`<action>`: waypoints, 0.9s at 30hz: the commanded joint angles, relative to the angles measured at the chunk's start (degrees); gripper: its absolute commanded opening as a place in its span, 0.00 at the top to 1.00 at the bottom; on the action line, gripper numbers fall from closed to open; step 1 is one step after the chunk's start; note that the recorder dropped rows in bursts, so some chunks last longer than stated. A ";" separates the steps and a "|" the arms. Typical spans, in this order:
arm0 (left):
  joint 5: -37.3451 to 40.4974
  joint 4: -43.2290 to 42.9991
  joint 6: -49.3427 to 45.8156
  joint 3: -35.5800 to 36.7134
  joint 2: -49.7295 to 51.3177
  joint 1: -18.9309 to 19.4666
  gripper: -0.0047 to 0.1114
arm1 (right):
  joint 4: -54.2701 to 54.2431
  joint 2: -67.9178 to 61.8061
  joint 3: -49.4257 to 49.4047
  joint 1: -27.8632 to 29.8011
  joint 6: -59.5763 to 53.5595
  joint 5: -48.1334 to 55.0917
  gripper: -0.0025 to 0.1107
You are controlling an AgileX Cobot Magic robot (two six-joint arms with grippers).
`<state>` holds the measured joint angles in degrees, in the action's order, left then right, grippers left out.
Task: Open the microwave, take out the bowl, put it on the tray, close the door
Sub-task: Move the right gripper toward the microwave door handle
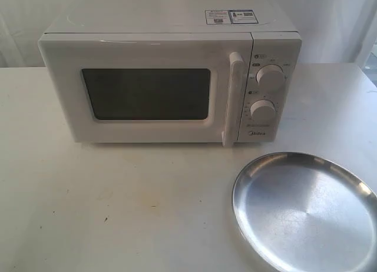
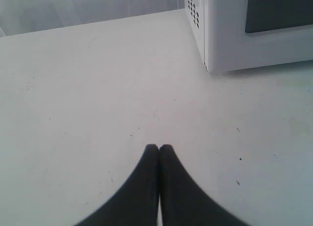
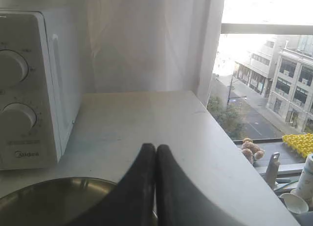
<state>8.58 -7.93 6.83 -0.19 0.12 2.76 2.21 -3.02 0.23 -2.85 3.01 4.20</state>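
Note:
The white microwave (image 1: 171, 78) stands at the back of the table with its door (image 1: 147, 92) shut and the vertical bar handle (image 1: 234, 98) beside the two round knobs (image 1: 270, 78). The bowl is hidden. The silver tray (image 1: 306, 210) lies empty at the front right. Neither gripper shows in the exterior view. My left gripper (image 2: 159, 147) is shut with nothing in it, above bare table in front of the microwave's corner (image 2: 210, 35). My right gripper (image 3: 155, 147) is shut and empty, well above the tray's level, to the side of the knob panel (image 3: 19, 89).
A white curtain hangs behind the table. In the right wrist view the table edge (image 3: 234, 152) runs along a window, with small items on a ledge (image 3: 288, 182) below it. Bare tabletop (image 1: 118, 207) lies in front of the microwave.

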 commanded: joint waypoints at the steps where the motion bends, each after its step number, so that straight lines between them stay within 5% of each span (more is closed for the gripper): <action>1: -0.06 0.20 0.32 0.19 -0.12 -0.05 0.96 | -0.06 0.19 -0.23 -0.09 0.30 -0.39 0.98; 12: -0.06 0.20 0.32 0.19 -0.12 -0.05 0.96 | -0.06 0.19 -0.23 -0.09 0.18 -13.49 0.98; 21: -0.06 0.20 0.32 0.19 -0.12 -0.05 0.96 | 0.33 0.19 -0.23 -0.09 32.06 -28.13 0.98; 23: -0.06 0.20 0.32 0.19 -0.12 -0.05 0.96 | 14.11 -0.04 -0.23 -0.09 50.28 -29.74 0.98; 27: -0.06 0.20 0.32 0.19 -0.12 -0.05 0.96 | 42.85 -2.70 -0.23 -0.09 63.87 -49.17 0.98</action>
<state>8.58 -7.93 6.83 -0.19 0.12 2.76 27.74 -3.99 0.23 -2.85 57.04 -30.31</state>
